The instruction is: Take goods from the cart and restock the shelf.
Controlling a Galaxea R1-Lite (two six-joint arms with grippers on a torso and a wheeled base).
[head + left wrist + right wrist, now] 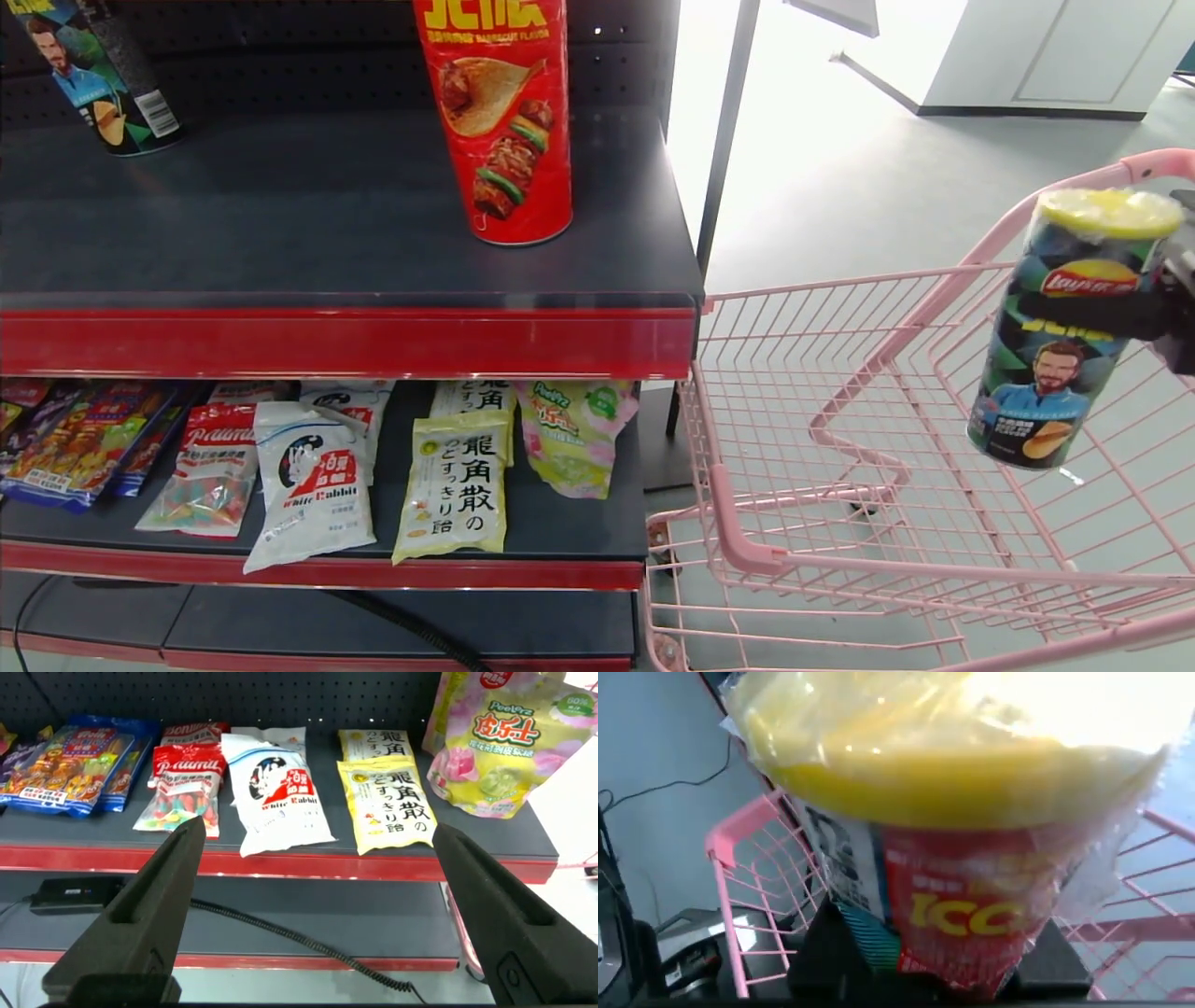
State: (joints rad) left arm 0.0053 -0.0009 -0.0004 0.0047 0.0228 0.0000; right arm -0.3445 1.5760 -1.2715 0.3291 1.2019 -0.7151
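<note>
Holding a yellow-lidded chip can (1050, 392) above the pink cart (747, 551), the right gripper (1120, 315) is clamped on it. Left of the cart, the left gripper (318, 831) gapes before the shelf (280, 215), where a red can (504, 121) stands.

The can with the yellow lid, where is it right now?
In the head view, the can is on the robot's right, gripped by the right gripper and held up over the pink cart, beside the shelf.

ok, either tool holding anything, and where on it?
Right tool grips the can around its upper body, below the lid. Left tool open, empty.
</note>
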